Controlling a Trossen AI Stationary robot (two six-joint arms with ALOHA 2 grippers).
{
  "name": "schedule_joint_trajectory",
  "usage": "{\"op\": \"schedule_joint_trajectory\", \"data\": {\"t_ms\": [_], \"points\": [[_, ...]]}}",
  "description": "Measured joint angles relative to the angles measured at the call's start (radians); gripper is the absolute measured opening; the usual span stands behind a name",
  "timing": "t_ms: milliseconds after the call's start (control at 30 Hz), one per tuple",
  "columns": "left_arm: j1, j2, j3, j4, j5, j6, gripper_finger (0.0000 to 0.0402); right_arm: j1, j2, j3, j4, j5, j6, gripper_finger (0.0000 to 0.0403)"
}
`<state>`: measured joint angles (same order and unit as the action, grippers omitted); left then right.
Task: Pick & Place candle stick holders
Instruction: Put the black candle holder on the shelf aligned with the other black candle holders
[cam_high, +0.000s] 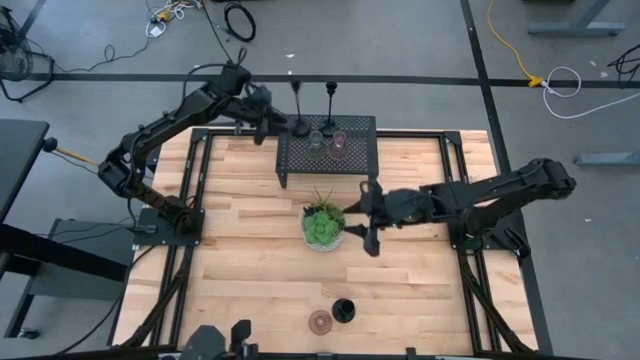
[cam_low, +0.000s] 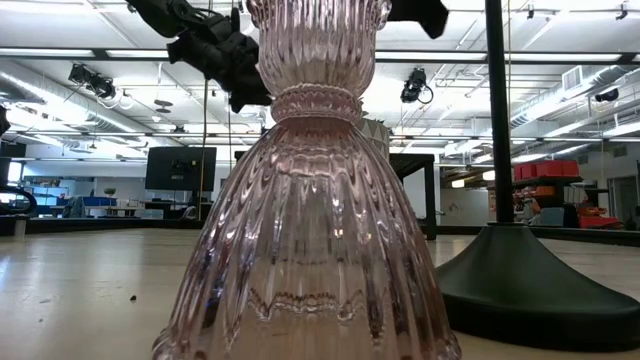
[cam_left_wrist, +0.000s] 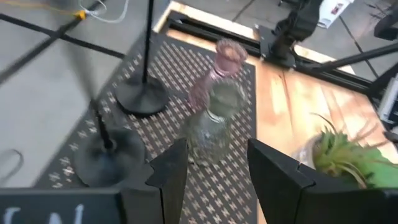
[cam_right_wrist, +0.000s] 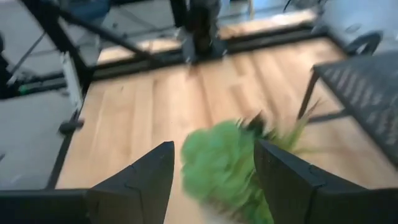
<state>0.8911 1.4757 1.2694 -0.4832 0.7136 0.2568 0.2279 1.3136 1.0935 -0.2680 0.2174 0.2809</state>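
Two black candlesticks, a clear greenish glass holder and a pink glass holder stand on the black mesh rack at the table's far side. My left gripper is open and empty by the rack's far left corner. In its wrist view the fingers stand just short of the clear holder, with the pink holder behind it. A second pink holder and a third black candlestick stand upright near the table's near edge. My right gripper is open and empty beside the plant.
A green leafy plant in a bowl stands at mid-table, just left of my right gripper and in front of the rack; it shows in the lower middle of the right wrist view. Bare wooden tabletop lies between the plant and the near pieces.
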Motion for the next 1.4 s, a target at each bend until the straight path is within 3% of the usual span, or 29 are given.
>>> {"op": "schedule_joint_trajectory", "data": {"t_ms": [367,567,800,1400], "points": [[-0.051,0.000,0.000,-0.039,0.010,0.027,0.0170,0.219,0.000,-0.080,0.005,0.073,0.204,0.0219],[-0.071,0.000,0.000,-0.038,0.010,0.017,0.0170,0.353,0.010,-0.133,0.078,0.157,0.308,0.0219],[-0.075,0.000,0.000,-0.029,0.010,-0.006,0.0170,0.476,0.067,-0.194,0.261,0.236,0.314,0.0219],[-0.077,0.000,0.000,-0.003,0.010,-0.045,0.0170,0.552,0.334,-0.198,0.599,0.263,0.340,0.0219]]}}
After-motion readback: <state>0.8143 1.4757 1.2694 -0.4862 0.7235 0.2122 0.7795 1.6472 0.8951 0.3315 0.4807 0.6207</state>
